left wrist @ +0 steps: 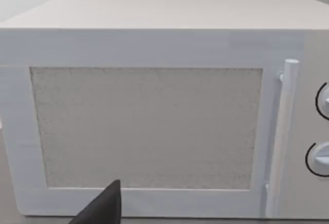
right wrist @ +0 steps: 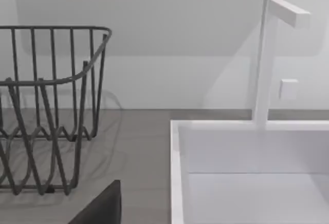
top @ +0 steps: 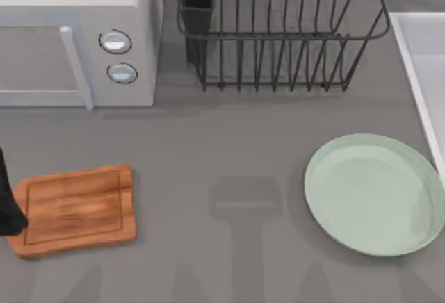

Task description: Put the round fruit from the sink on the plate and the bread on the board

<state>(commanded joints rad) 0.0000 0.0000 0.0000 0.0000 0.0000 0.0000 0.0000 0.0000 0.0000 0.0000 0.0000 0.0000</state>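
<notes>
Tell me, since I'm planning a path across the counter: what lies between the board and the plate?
In the top view the stretch between the board and the plate is bare grey countertop; only faint shadows fall there.

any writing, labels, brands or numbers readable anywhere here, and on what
None can be read.
The microwave front and its two knobs carry no legible print or markings.
The board, plate, dish rack, sink and faucet are all plain.
</notes>
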